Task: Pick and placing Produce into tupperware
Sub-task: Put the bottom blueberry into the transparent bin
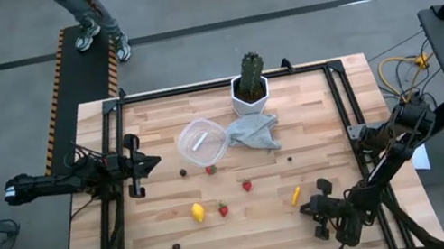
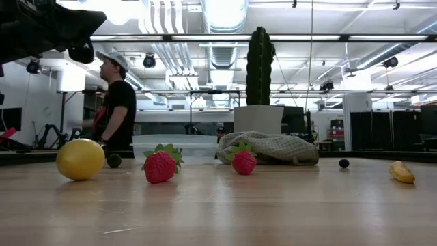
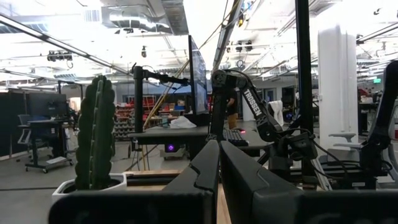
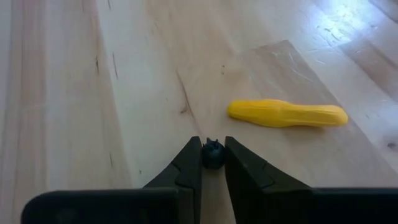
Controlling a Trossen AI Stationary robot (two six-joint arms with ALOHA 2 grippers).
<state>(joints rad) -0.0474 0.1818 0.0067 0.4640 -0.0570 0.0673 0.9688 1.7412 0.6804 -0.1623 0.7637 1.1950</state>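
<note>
Right pincer [image 4: 212, 163] clamps dark berry [image 4: 212, 154]; left pincer [image 3: 219, 163] closed, empty; arm [image 3: 258, 112] reads "TROSSEN".

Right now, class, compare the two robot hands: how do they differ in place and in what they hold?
The left hand hangs at the table's left edge, level with the tupperware, its fingers together on nothing. The right hand is low at the front right, beside the yellow carrot-like piece, shut on a small dark berry. Both are dark, two-fingered hands.

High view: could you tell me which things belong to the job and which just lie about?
Job: tupperware, lemon, three strawberries, carrot-shaped piece, dark berries, one in the right hand.
Lying about: cactus, white pot, cloth.
</note>
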